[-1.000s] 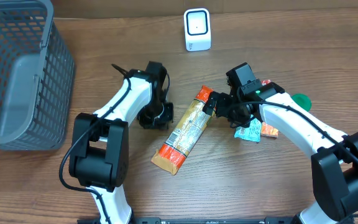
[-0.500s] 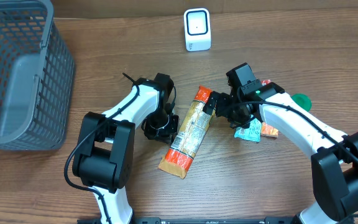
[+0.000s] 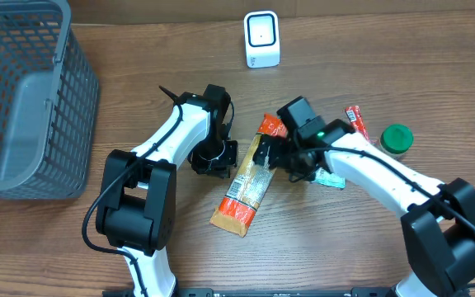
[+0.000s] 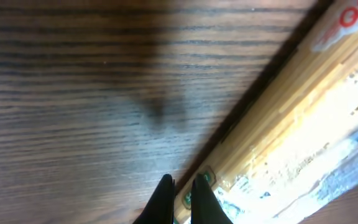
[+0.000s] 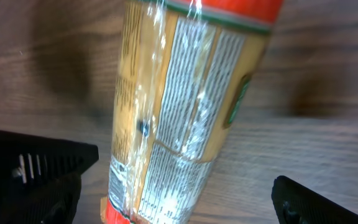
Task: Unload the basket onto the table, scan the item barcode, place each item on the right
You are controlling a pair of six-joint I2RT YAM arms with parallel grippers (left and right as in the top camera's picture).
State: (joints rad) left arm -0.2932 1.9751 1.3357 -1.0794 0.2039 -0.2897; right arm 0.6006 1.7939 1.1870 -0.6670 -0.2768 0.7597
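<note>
The item is a long yellow pasta packet [image 3: 247,177] with orange ends, lying slantwise on the table. Its printed label faces up in the right wrist view [image 5: 179,106]. My right gripper [image 3: 269,153] is open over the packet's upper part, one finger [image 5: 30,180] on each side of it, and its midpoint [image 5: 179,193] lies over the packet. My left gripper [image 3: 218,158] is shut, its tips [image 4: 182,186] at the packet's left edge [image 4: 303,118]. The white scanner [image 3: 261,39] stands at the back of the table.
A grey wire basket [image 3: 23,99] fills the far left. Behind my right arm lie a green lid [image 3: 396,139] and a red sachet [image 3: 356,122], and partly under it a teal packet [image 3: 331,178]. Bare wood lies in front of the packet.
My right gripper has moved left onto the packet's upper end, uncovering the red sachet. The left gripper pushed the packet's lower end rightward, turning it steeper, then held near its edge.
</note>
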